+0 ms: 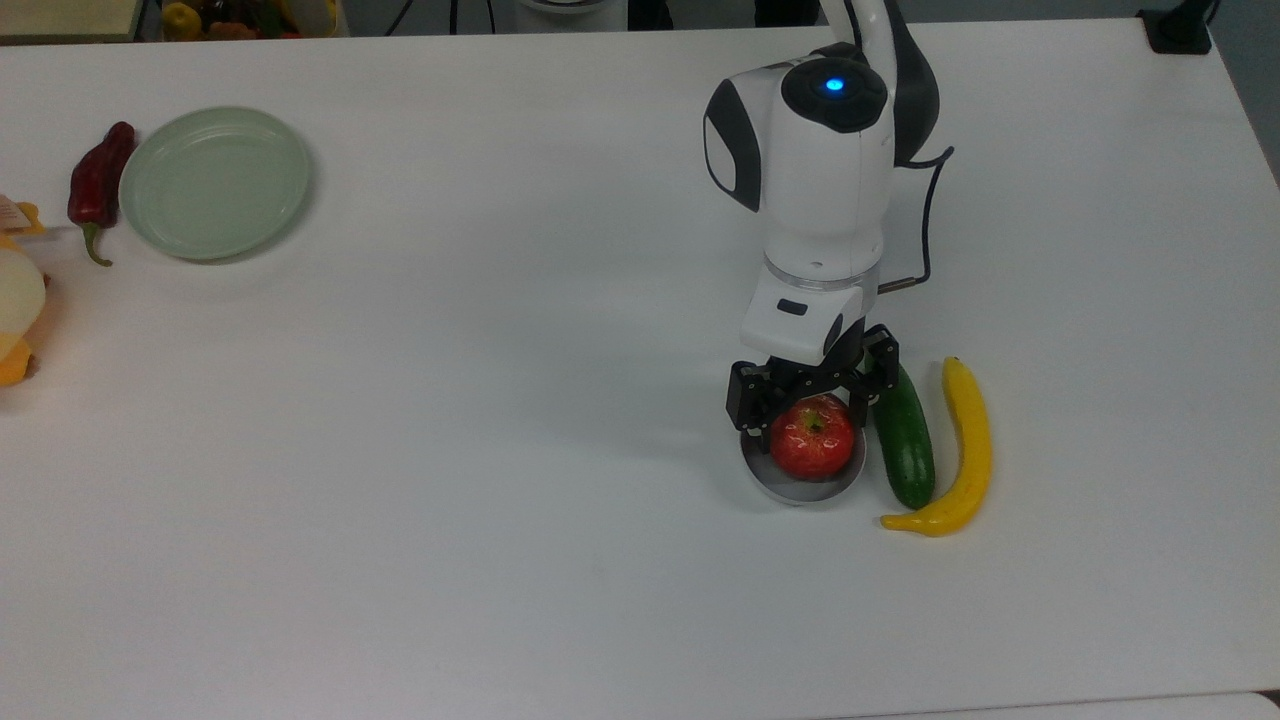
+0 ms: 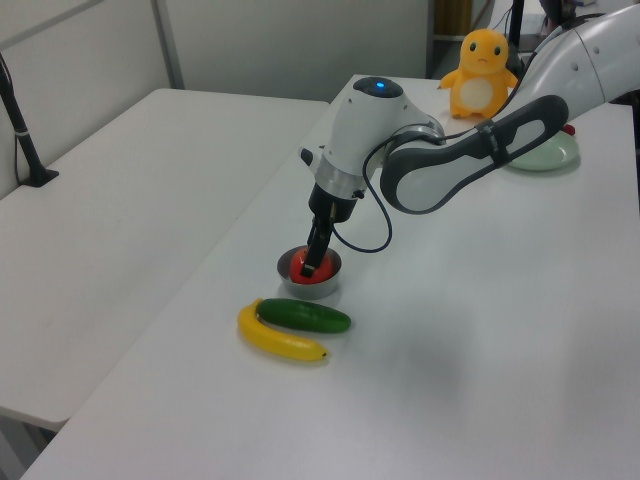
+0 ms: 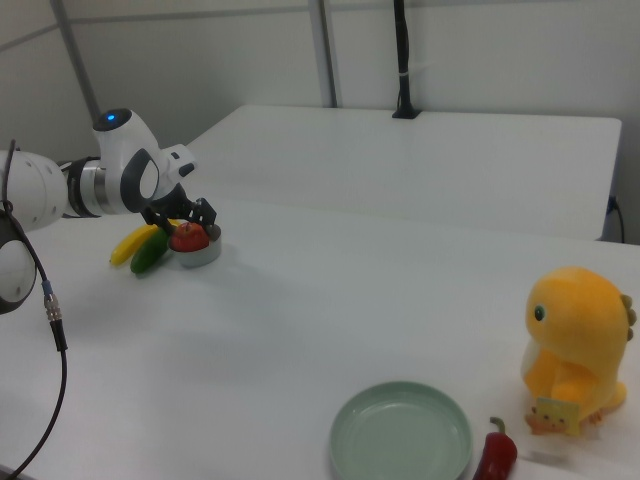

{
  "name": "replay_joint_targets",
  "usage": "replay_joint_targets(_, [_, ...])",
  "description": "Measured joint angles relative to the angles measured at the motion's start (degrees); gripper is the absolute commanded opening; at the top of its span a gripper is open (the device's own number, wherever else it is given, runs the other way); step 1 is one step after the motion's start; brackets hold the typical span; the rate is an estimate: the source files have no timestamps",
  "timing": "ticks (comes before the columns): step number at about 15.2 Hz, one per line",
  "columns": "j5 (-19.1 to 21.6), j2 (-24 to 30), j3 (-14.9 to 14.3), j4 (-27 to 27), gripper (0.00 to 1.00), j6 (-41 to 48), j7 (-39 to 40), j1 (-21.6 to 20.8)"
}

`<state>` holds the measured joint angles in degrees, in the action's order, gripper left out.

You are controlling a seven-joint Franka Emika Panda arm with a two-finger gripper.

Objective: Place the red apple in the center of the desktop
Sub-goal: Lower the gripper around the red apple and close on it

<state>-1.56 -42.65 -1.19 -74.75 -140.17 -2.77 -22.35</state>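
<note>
In the top view, a dark red chili pepper (image 1: 98, 185) and a pale green plate (image 1: 214, 182) lie at the far left of the white surface (image 1: 500, 400). Toward the top view's right, the red apple (image 1: 812, 438) sits in a grey bowl (image 1: 800, 487). The tool (image 1: 812, 400) straddles the apple, spread wide, with a cucumber (image 1: 905, 440) and a banana (image 1: 962, 450) just right.

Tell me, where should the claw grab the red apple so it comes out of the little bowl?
Probably around its widest middle, coming straight down from above. The red apple sits stem up in the grey bowl, so the rim blocks a grab from the side. The claw is already down over it, one finger each side. The cucumber lies close beside the bowl, so the fingers should stay inside the rim.
</note>
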Motion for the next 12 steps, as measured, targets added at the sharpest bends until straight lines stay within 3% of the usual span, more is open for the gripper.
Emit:
replay_joint_targets(2, [-0.08, 0.00, 0.00, -0.28, 0.84, 0.00, 0.00, -0.01])
replay_joint_targets(4, [-0.40, 0.00, 0.00, -0.36, 0.52, 0.00, 0.00, -0.05])
replay_joint_targets(5, [-1.02, 0.01, 0.00, -0.36, 0.29, -0.02, 0.00, -0.07])
replay_joint_targets(6, [-1.54, 0.08, 0.00, -0.34, 0.15, -0.09, 0.00, -0.13])
replay_joint_targets(12, [-1.81, 0.12, 0.01, -0.35, 0.11, -0.09, 0.00, -0.20])
